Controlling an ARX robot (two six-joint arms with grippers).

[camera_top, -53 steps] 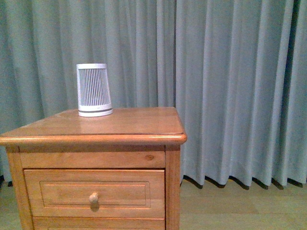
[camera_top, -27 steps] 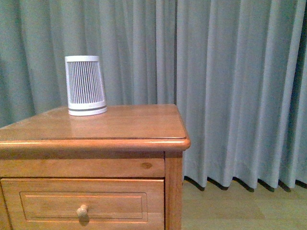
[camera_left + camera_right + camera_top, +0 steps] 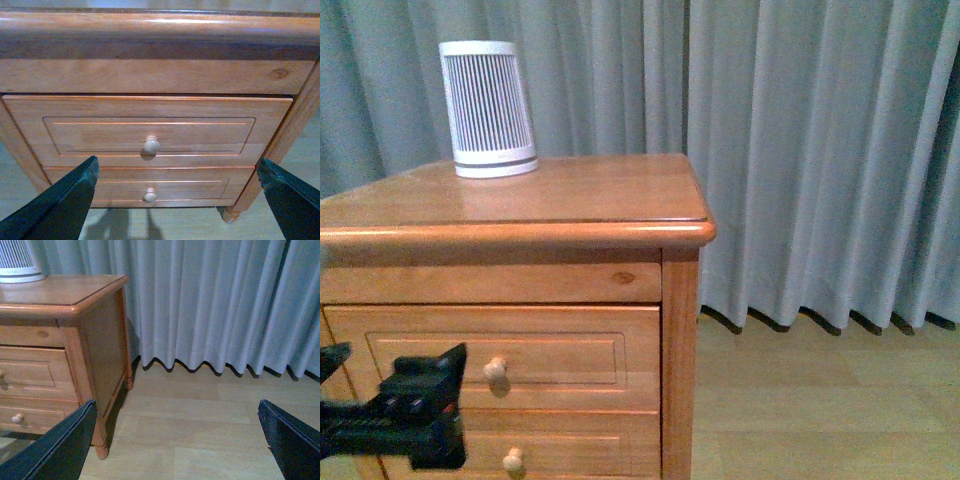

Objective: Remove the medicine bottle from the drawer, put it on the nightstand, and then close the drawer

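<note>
Nothing is done yet: the drawer (image 3: 100,135) is shut, its knob (image 3: 151,145) untouched, and the medicine bottle out of sight, presumably inside. The left tool (image 3: 176,161) faces the knob, spread wide and empty; the right tool (image 3: 176,402), equally wide and empty, looks over pale floor (image 3: 200,430). The nightstand (image 3: 680,300) has a glossy worktop (image 3: 590,195) carrying a white ribbed device (image 3: 488,110), with grey-blue curtains (image 3: 820,150) behind
</note>
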